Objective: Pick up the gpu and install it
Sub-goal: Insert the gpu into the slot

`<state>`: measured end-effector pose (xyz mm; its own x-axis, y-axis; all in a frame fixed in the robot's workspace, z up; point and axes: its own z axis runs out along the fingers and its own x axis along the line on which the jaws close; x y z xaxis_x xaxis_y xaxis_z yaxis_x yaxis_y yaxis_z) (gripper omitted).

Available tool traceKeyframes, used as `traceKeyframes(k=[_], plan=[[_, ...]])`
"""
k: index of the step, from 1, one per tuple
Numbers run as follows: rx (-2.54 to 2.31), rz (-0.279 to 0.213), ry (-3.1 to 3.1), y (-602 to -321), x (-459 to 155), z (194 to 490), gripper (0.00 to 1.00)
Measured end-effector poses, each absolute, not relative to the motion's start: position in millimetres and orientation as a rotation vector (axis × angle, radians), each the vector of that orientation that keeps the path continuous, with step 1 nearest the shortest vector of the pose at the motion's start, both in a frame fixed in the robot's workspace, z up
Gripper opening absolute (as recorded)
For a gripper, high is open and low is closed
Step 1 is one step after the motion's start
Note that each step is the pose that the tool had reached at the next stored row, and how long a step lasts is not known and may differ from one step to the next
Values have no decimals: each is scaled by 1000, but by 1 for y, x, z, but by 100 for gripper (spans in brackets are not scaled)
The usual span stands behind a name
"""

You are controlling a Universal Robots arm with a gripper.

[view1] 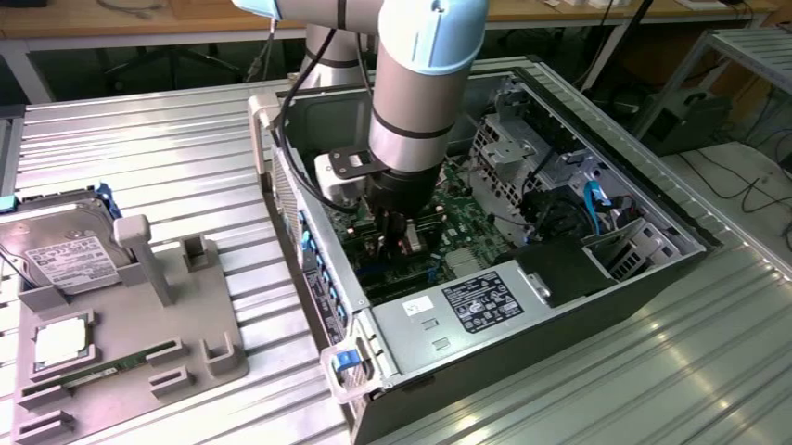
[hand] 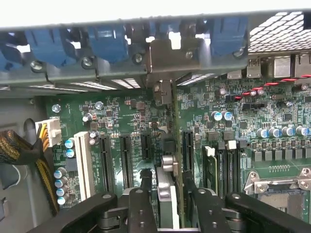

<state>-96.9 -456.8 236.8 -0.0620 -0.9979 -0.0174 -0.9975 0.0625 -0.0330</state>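
Ribbed metal sheeting covered the bench (view1: 161, 139), and on it an open computer case (view1: 644, 278) lay on its side with the motherboard (hand: 121, 116) exposed. Past the case stood wooden tables and hanging cables. The robot arm (view1: 415, 83) reached straight down into the case, its claw (hand: 168, 191) low over the expansion slots (hand: 125, 160). Between the black fingers (hand: 142, 194) stood the gpu (hand: 177, 160), edge-on and upright, its lower edge down at a slot and its silvery bracket (hand: 170, 60) up against the rear panel beside the blue retention clips (hand: 104, 41). Both fingers sat close on either side of the card, but whether they were pressing it or just clear of it could not be told. On the power supply (view1: 477, 311) a black label with white print was too small to read. Towards the exterior view's left, a grey holder tray (view1: 124, 362) carried a hard drive (view1: 62, 260) with an unreadable white label and a green memory stick (view1: 118, 364)
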Motion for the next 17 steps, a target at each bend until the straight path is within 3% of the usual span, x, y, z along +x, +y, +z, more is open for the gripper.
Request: traceKeyframes(k=[17], plan=[[-2121,-31,2257,-457,-97,280,37]])
